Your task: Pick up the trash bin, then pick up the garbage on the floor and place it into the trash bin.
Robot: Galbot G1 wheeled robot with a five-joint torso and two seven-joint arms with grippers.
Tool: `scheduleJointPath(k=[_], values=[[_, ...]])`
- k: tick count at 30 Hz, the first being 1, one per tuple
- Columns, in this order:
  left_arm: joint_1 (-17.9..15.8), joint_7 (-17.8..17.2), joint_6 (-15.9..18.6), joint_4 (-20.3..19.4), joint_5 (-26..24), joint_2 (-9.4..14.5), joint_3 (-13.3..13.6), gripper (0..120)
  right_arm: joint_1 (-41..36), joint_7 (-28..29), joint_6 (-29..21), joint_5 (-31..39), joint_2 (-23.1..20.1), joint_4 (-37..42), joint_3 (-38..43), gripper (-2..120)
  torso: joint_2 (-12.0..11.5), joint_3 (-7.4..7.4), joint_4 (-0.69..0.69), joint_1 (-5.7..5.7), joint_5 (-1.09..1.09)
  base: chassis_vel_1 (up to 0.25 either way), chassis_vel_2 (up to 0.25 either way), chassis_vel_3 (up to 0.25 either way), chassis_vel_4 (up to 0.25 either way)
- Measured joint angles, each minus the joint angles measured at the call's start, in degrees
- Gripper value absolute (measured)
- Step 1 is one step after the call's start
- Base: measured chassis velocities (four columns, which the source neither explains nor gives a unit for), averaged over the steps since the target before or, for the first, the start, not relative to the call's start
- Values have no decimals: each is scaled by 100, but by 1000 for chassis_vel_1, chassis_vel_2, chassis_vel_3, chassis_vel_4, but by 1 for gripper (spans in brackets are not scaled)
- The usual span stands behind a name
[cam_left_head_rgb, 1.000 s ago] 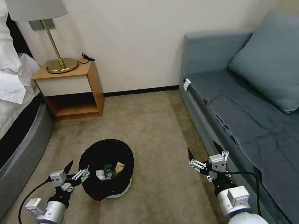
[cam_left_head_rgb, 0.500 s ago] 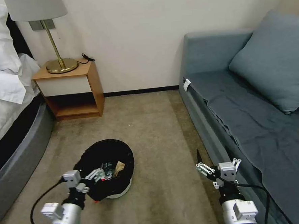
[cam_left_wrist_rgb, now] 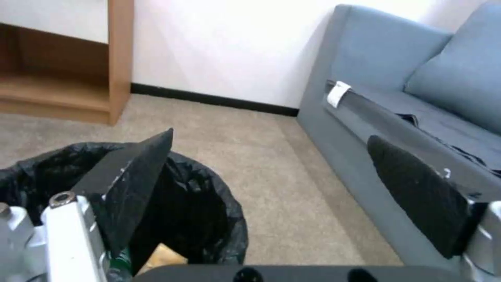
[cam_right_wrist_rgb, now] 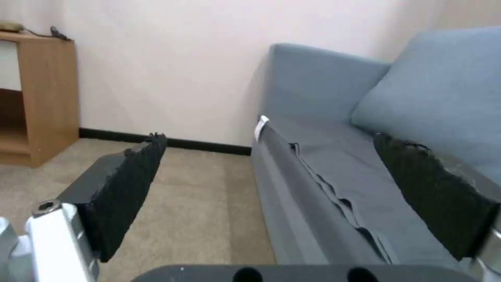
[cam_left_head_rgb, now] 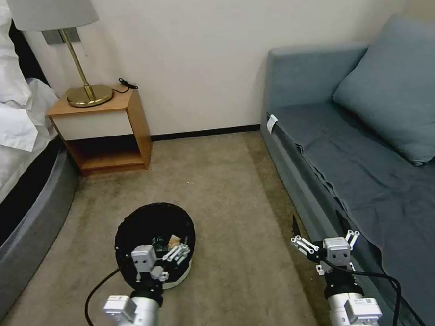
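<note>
The trash bin (cam_left_head_rgb: 133, 227) stands on the carpet with its black bag (cam_left_wrist_rgb: 209, 219) pulled over the rim and its white base (cam_left_head_rgb: 179, 279) showing. Inside lies garbage: a crumpled brown paper piece (cam_left_head_rgb: 173, 241) and a small green-labelled bottle (cam_left_head_rgb: 157, 242). My left gripper (cam_left_head_rgb: 163, 248) hovers over the bin's near rim, open, with nothing between its fingers (cam_left_wrist_rgb: 130, 184). The left wrist view has the left gripper (cam_left_wrist_rgb: 269, 145) spread wide above the bag. My right gripper (cam_left_head_rgb: 317, 224) hangs open and bare beside the sofa's front; in its own view the right gripper (cam_right_wrist_rgb: 269, 141) faces the sofa.
A grey-blue sofa (cam_left_head_rgb: 365, 173) with a big cushion (cam_left_head_rgb: 399, 88) runs along the right. A wooden nightstand (cam_left_head_rgb: 107, 128) with a brass lamp (cam_left_head_rgb: 82, 87) stands against the back wall. The bed (cam_left_head_rgb: 11, 161) borders the left. Open carpet (cam_left_head_rgb: 214, 183) lies between.
My left arm has swung right, from beside the bin to above its near rim. My right gripper has drawn back toward me along the sofa front. The bin stays in place.
</note>
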Motion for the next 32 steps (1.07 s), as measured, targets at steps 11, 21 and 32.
scheduleJointPath(k=[11,21,32], values=[[126,-1,-442,51,347,-80,-57,100,116,-29,16,166,-67,-76,-39,100,0,0,0,0,0,0,0,0,0],[205,-101,-640,103,443,-131,-90,100,187,-65,-27,281,-146,-103,-14,100,0,0,0,0,0,0,0,0,0],[202,-114,-639,109,448,-137,-90,100,187,-77,-70,269,-151,-102,-8,100,0,0,0,0,-1,0,0,0,0]])
